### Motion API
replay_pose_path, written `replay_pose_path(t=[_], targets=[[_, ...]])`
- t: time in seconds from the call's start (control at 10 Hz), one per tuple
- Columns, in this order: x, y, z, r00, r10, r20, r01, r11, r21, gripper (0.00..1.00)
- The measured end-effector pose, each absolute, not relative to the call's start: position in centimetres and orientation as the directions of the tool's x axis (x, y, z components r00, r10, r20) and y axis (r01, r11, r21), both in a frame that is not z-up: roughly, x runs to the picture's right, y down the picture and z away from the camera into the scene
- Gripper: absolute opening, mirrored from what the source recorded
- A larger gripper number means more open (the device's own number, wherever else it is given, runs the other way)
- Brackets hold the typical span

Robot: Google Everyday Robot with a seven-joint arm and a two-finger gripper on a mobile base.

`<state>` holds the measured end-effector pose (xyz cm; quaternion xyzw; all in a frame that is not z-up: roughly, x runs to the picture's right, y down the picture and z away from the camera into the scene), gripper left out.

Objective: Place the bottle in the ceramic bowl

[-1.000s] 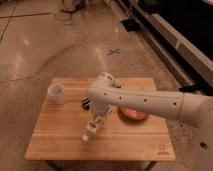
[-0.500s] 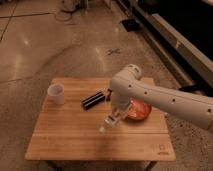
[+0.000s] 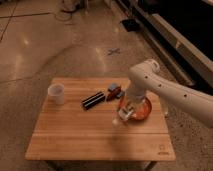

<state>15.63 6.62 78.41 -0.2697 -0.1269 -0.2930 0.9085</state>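
My gripper (image 3: pixel 127 111) hangs from the white arm that comes in from the right. It is shut on the bottle (image 3: pixel 122 117), a small whitish bottle that points down and to the left below the fingers. The bottle is held at the left rim of the ceramic bowl (image 3: pixel 143 112), a shallow red-orange bowl on the right side of the wooden table (image 3: pixel 95 135). The gripper and the arm hide the bowl's middle and its left part. I cannot tell whether the bottle touches the bowl.
A white cup (image 3: pixel 56 93) stands at the table's left back. A black cylinder (image 3: pixel 93 100) lies near the middle back. A small red and blue object (image 3: pixel 113 92) sits just behind the bowl. The table stands on a shiny stone floor.
The gripper has carried the bottle to the right, from the table's front middle to the bowl's left rim. The arm has swung off the table's back, uncovering the black cylinder and small object.
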Motion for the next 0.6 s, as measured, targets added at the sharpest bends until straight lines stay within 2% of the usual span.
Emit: replay_pose_path(t=[0.1,0.2,0.4,0.6], targets=[[17.0,5.8,79.5,0.804,-0.460,0.378,0.592,0.685,-0.425,0.22],[17.5,5.3,80.3,0.808,-0.457,0.373,0.586,0.689,-0.426,0.31],[19.0,4.3,82.3,0.819,-0.448,0.359,0.571,0.697,-0.433,0.53],[19.6,4.1,83.2,0.818,-0.448,0.361,0.572,0.698,-0.430,0.66]])
